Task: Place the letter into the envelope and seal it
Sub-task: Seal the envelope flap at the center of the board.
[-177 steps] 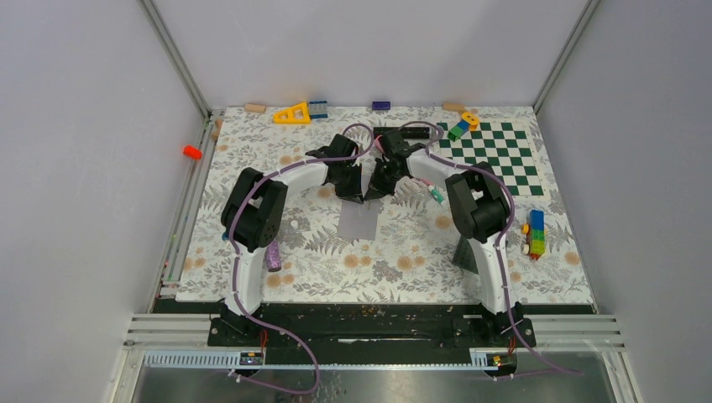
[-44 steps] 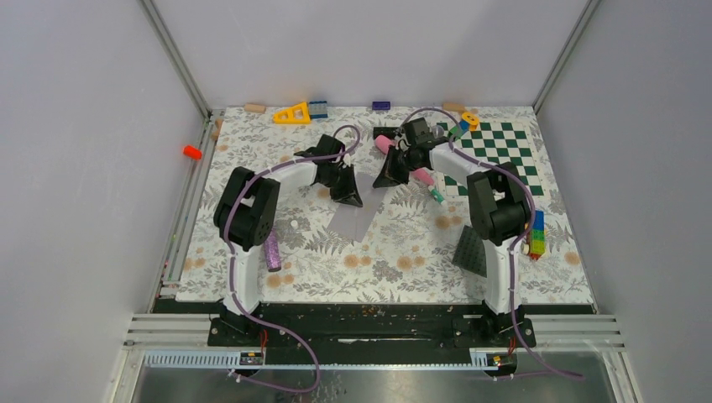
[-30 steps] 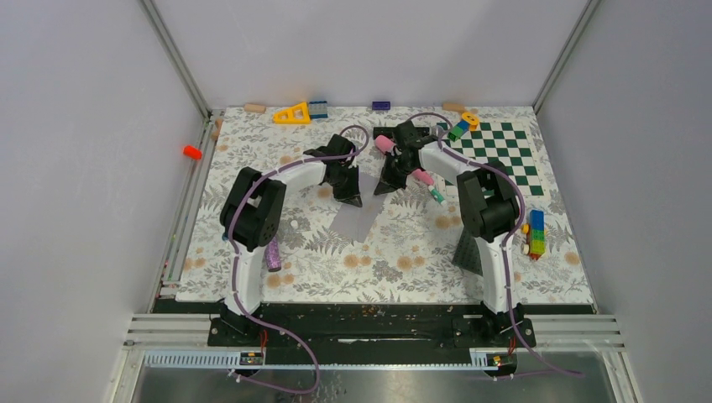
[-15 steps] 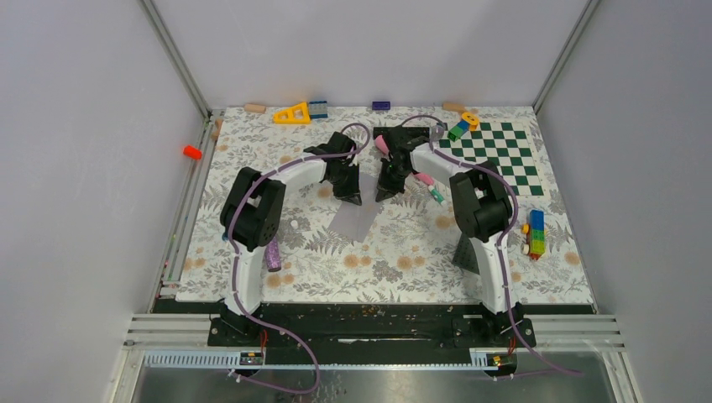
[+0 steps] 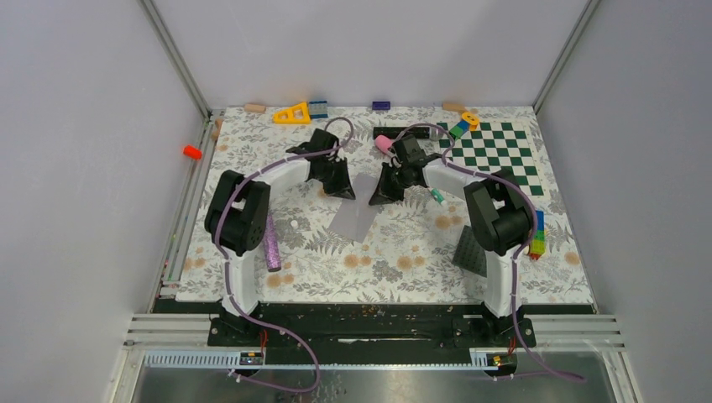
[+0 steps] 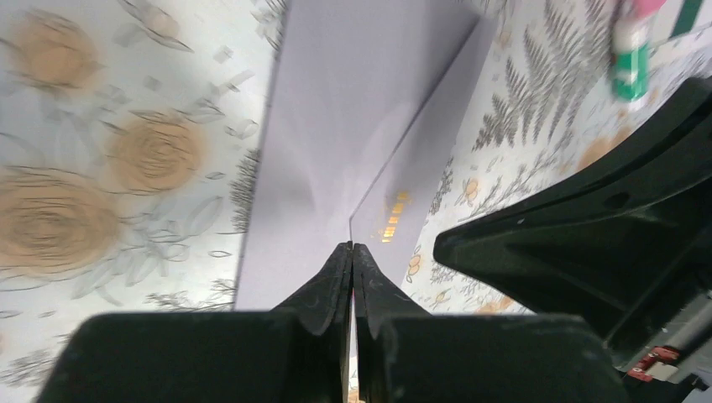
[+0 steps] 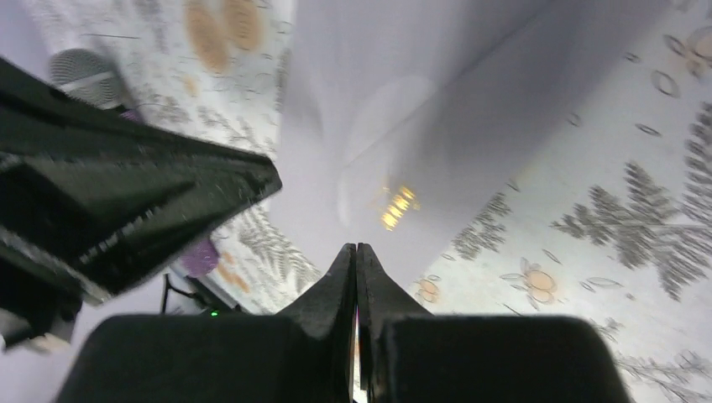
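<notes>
Both arms bend inward from their bases, the left gripper [image 6: 351, 253] and right gripper [image 7: 357, 256] pinched closed on nothing, tips angled down over the far end of the envelope [image 5: 353, 217], which lies flat mid-surface [image 5: 395, 262]. The letter is out of sight, and contact with the paper is unclear.

The envelope [image 6: 353, 109] seems smooth, slightly glossy paper.
</notes>
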Action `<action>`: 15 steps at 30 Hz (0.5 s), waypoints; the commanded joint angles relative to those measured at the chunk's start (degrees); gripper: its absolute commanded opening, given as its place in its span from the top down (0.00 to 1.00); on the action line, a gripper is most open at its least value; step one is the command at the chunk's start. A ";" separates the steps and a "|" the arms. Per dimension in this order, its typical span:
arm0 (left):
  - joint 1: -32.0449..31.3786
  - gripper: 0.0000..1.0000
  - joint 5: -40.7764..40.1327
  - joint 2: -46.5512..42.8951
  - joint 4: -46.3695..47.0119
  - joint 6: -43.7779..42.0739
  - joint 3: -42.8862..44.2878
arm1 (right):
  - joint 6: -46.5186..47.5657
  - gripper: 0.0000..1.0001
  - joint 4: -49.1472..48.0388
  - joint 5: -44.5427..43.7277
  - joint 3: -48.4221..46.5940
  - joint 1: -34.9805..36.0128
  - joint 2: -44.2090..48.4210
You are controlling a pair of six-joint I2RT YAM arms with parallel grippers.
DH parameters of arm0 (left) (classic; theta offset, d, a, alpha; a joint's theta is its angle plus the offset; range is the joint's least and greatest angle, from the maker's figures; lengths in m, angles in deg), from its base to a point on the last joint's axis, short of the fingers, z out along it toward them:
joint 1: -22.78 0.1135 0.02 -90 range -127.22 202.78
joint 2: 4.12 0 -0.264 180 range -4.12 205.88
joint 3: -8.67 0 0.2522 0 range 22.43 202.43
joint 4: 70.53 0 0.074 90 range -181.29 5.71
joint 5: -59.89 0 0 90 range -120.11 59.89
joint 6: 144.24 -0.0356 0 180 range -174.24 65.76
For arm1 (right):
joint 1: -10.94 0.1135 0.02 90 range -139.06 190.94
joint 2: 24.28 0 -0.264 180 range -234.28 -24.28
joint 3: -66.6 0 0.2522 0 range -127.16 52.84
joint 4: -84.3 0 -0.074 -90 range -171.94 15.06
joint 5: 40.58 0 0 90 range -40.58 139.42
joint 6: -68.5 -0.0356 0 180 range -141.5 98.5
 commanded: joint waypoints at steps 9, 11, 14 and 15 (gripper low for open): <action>3.46 1.00 -0.35 -0.74 2.47 2.63 -0.22 | -10.42 1.00 -18.00 6.75 4.92 -0.42 -0.53; 3.02 1.00 1.14 -0.07 3.18 3.20 -0.68 | -12.50 1.00 -18.74 6.57 5.28 -0.40 -0.82; 2.15 1.00 0.60 1.23 2.45 3.02 0.67 | -12.32 1.00 -15.64 5.13 3.67 0.13 -1.84; 1.81 1.00 -0.51 1.69 1.48 2.77 1.49 | -11.78 1.00 -14.71 4.50 3.18 0.48 -2.05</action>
